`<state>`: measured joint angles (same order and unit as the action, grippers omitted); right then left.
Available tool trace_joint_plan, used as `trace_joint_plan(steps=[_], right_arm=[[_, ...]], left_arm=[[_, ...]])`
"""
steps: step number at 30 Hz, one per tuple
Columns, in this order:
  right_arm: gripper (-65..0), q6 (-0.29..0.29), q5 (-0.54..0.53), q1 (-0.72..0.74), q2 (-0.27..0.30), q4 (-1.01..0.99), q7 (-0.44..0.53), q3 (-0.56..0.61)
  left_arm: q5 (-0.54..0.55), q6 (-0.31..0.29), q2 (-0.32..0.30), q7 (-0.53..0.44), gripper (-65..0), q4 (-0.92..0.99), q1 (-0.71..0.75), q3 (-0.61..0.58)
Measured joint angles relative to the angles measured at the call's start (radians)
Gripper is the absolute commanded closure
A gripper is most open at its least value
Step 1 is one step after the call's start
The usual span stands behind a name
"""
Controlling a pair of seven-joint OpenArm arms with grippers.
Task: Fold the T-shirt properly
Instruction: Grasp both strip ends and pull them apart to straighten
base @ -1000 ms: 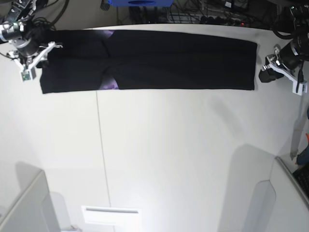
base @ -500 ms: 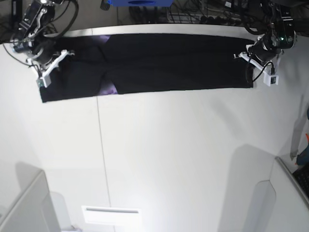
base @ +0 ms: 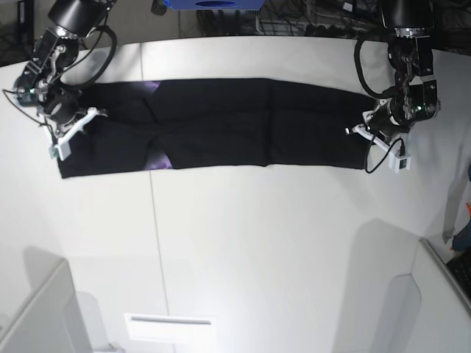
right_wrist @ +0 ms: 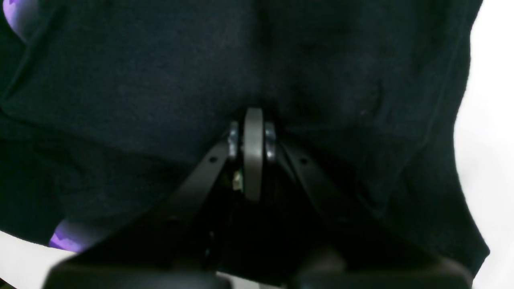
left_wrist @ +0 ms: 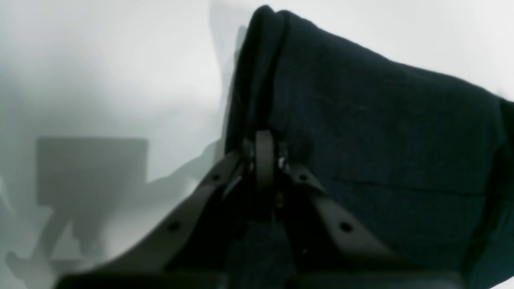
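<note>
Near edge of the white table point(base: 243, 243) is sitting bare; the T-shirt point(base: 213, 125) is lying further back as a long black band, long axis running side to side, purple print peeking near one end. Each arm is working one short end: left gripper point(base: 366, 134) is pinching the edge on the base view's right, jaws clamped on bunched layers; right gripper point(base: 72, 126) is clenched on cloth at the opposite end. Neither arm is nearer, so I'd judge the next fold needs both ends carried together across the band.
</note>
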<state>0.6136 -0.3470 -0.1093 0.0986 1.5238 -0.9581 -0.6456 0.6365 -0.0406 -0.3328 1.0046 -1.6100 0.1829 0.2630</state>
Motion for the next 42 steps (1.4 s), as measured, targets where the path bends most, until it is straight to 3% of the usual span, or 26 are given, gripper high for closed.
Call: trace_joint_plan(steps=[3,5,7,10,16,19,21,23,25,30,37,40,42], right_arm=[[0.0,-0.001,0.008,-0.007,-0.004,0.046,-0.028,0.002],[0.0,0.000,0.009,-0.015,-0.006,0.090,-0.042,0.002],[0.0,0.014,0.012,-0.016,-0.022,0.137,-0.053,0.002],[0.0,0.083,0.005,-0.018,-0.064,0.212,-0.072,0.000],[0.0,0.083,0.008,-0.087,-0.088,0.372,-0.087,0.000],[0.0,0.084,0.007,-0.126,-0.096,0.411,-0.085,0.009],[0.0,0.084,0.010,-0.141,-0.096,0.413,-0.079,0.032],[0.0,0.084,0.005,-0.146,-0.097,0.412,-0.079,0.048],[0.0,0.084,0.008,-0.146,-0.093,0.413,-0.078,0.064],[0.0,0.084,0.007,-0.151,-0.098,0.412,-0.078,0.087],[0.0,0.084,0.007,-0.151,-0.099,0.413,-0.077,0.088],[0.0,0.084,0.008,-0.153,-0.099,0.413,-0.078,0.087],[0.0,0.083,0.006,-0.151,-0.099,0.413,-0.075,0.085]], left_arm=[[-0.002,-0.005,0.007,0.114,0.0,-0.069,-0.003,0.055],[-0.001,-0.012,0.019,0.107,0.0,-0.158,0.002,0.142],[-0.006,-0.076,0.020,0.104,0.0,-0.240,-0.006,0.205],[-0.001,-0.160,0.032,0.143,0.0,-0.291,-0.015,0.240],[-0.001,-0.312,0.095,0.148,0.0,-0.282,0.048,0.366],[-0.016,-0.392,0.127,0.160,-30.4,-0.221,0.066,0.443],[-0.016,-0.434,0.130,0.154,-46.2,-0.169,0.062,0.459],[-0.013,-0.469,0.133,0.151,-56.9,-0.113,0.050,0.458],[-0.008,-0.484,0.139,0.149,-60.1,-0.061,0.033,0.456],[-0.009,-0.484,0.139,0.135,-59.9,0.037,0.009,0.451],[0.008,-0.488,0.134,0.027,-57.3,0.058,0.010,0.282],[0.031,-0.495,0.130,-0.006,-39.0,0.114,0.002,0.274],[0.050,-0.497,0.121,-0.024,-19.3,0.164,-0.008,0.280]])
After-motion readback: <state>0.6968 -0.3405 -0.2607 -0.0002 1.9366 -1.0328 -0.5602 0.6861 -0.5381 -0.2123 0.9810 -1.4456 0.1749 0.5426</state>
